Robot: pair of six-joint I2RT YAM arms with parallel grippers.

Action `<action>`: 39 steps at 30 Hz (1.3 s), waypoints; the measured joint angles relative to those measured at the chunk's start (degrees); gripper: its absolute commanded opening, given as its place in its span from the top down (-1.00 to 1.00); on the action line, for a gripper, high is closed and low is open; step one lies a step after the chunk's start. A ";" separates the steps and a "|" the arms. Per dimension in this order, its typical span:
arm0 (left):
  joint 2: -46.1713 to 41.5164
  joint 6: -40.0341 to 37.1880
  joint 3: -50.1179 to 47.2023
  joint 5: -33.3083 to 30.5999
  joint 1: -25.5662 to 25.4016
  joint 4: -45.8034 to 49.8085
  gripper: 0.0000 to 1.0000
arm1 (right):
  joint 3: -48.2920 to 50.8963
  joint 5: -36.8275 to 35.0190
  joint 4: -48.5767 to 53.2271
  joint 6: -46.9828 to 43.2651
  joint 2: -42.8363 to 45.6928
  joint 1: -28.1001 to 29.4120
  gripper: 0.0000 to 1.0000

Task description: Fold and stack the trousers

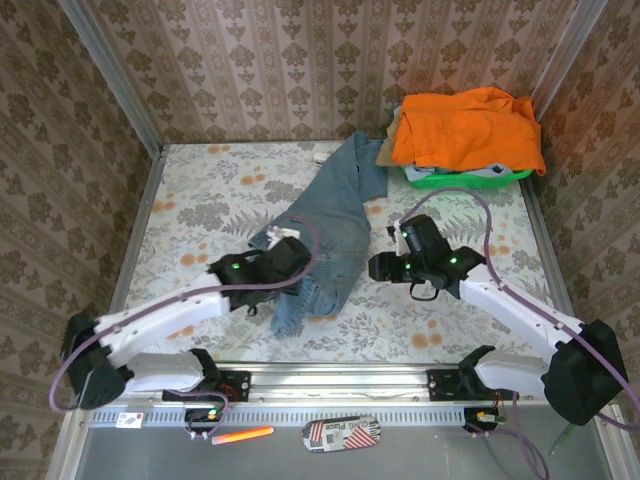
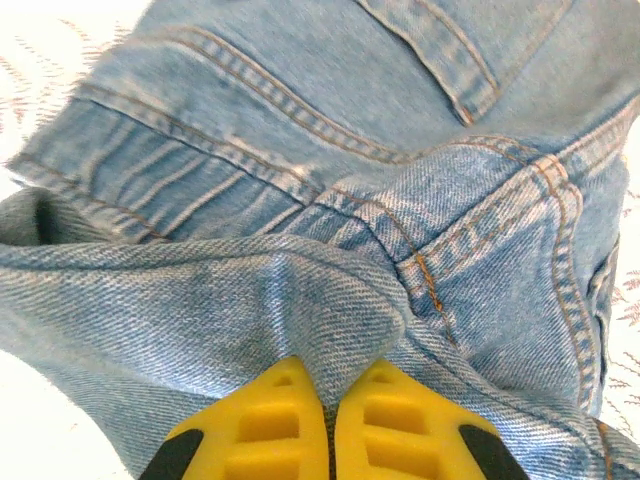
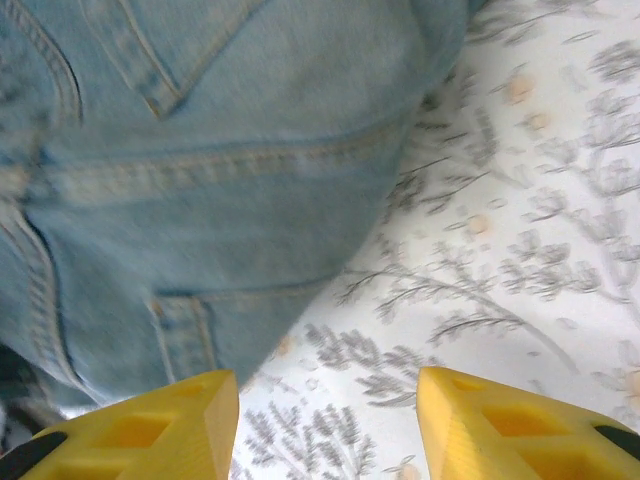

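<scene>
The trousers were seen bunched at table centre, one leg trailing toward 1 o'clock and the seat end nearer 6. The left gripper was found with fingers together, pinched on a raised ridge of denim by a seam at the trousers' 8 o'clock side. The right gripper was held with fingers apart and nothing between them, just off the 4 o'clock edge by a back pocket.

Step judged: a two-point hold was being taken so the cloth could be spread flat before folding. For a clean job, the right pinch was best taken on the edge itself, through all layers, and both holds lifted evenly so no twist got dragged in.

Surface: floral tablecloth, flat. Three sides were closed by patterned walls. An orange garment was piled on a green basket at the 1 o'clock corner.
</scene>
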State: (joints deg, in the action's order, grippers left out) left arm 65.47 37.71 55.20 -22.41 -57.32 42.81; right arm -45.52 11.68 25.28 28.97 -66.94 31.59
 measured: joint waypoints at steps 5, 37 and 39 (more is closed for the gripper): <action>-13.20 -0.81 -2.93 4.39 8.90 3.39 0.79 | -2.14 -1.09 -2.51 2.14 -4.70 7.96 -0.10; -24.83 -6.29 -9.79 23.15 24.13 4.48 0.96 | -11.98 -6.05 -11.65 2.12 -17.97 10.54 0.53; -24.70 -6.29 -9.79 24.35 24.41 3.87 1.00 | -11.32 -6.60 -10.54 1.55 -16.48 9.42 -0.14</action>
State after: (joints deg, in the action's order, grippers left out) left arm 40.77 31.42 45.41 1.93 -32.91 46.68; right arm -56.84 5.08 14.74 30.52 -83.42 41.01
